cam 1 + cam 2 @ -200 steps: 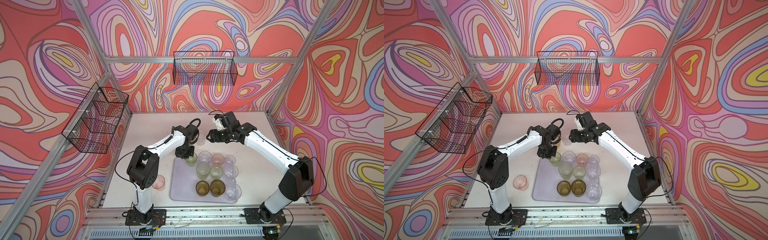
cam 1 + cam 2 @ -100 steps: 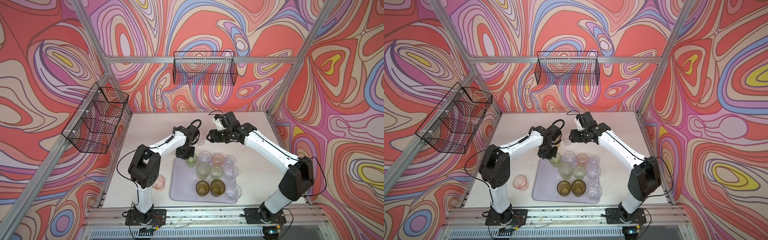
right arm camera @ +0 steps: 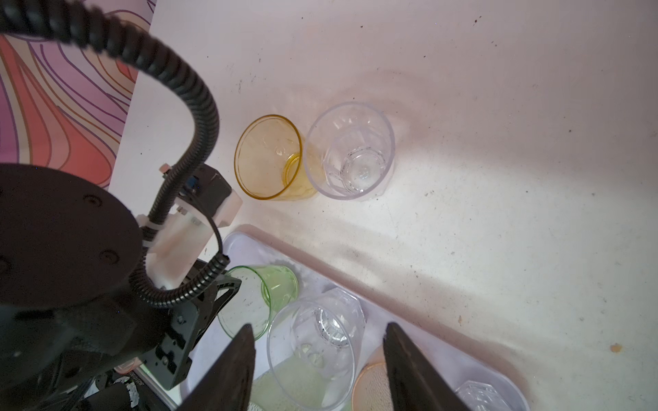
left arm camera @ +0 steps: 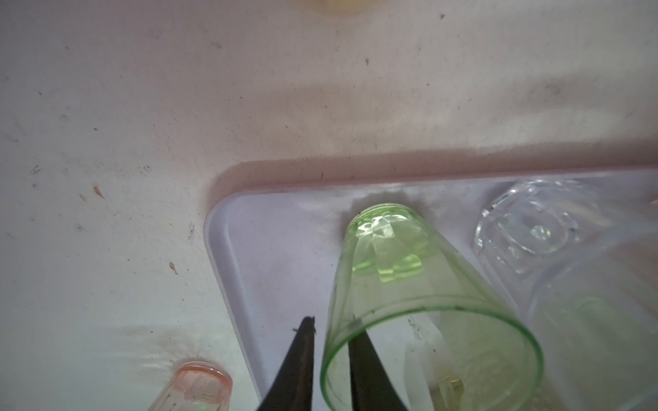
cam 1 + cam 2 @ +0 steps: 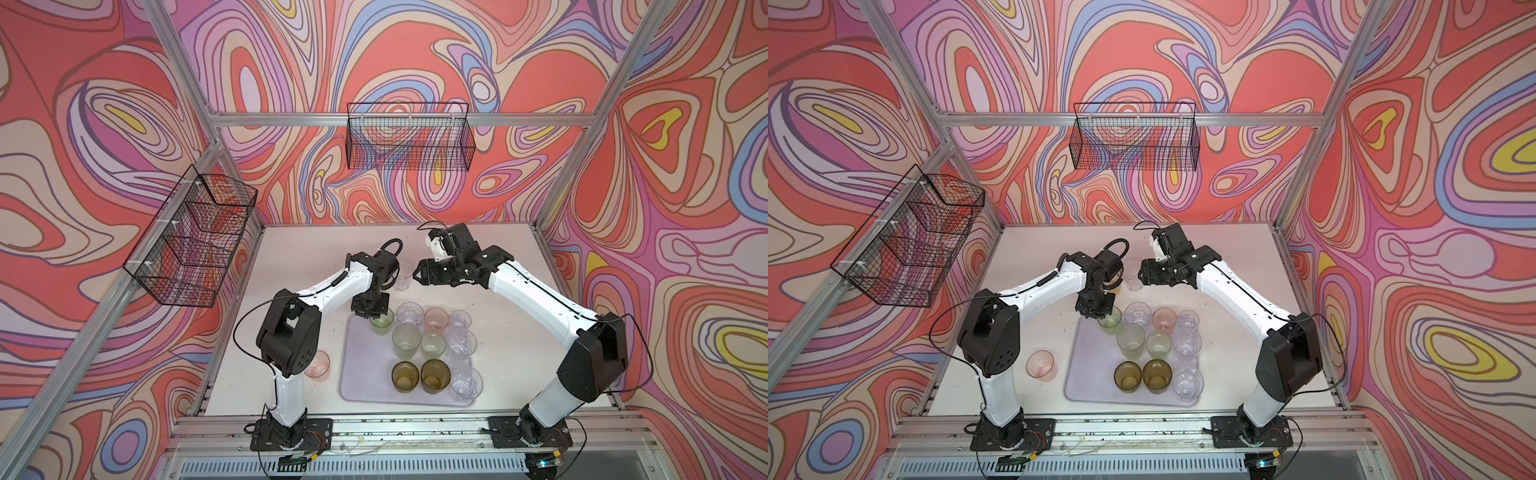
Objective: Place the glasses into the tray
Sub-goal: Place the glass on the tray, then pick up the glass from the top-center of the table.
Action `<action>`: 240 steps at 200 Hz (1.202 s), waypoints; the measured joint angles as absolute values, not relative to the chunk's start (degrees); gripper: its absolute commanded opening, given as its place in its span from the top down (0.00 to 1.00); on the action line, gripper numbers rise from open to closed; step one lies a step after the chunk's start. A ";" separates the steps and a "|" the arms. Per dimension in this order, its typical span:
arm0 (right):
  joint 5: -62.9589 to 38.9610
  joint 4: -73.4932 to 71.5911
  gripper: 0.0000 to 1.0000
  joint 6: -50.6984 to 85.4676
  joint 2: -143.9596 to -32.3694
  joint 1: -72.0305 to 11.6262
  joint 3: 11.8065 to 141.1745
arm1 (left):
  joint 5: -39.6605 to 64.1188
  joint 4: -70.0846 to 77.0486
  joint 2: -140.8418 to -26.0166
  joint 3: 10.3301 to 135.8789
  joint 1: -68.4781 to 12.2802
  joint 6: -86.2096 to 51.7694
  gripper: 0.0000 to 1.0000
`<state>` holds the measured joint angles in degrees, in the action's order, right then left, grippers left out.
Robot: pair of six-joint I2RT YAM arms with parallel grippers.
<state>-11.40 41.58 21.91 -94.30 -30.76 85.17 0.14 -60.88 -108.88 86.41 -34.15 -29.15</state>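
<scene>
The left arm (image 5: 328, 289) reached from the near edge toward the tabletop's middle, wrist bent down, the left end effector (image 4: 331, 332) pointing downward with its fingers only narrowly parted. The right arm (image 5: 536, 295) stretched toward the far edge, the right end effector (image 3: 318, 326) aimed at the left edge, its fingers spread wide.

Both top views are bright and sharp. The left wrist view is dimmer, the green glass (image 4: 409, 291) blurred near the lens. Soft shadows band the bench (image 3: 498, 142) in the right wrist view.
</scene>
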 measured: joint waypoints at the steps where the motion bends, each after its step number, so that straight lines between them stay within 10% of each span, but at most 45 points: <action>1: -11.40 41.58 0.40 21.91 -94.30 -30.76 85.17 | 0.12 -60.88 -108.88 86.41 -34.15 -29.15 0.76; 240: -11.31 42.11 0.39 21.26 -93.91 -30.76 85.17 | -0.03 -64.36 -111.44 104.44 -26.50 -23.38 0.61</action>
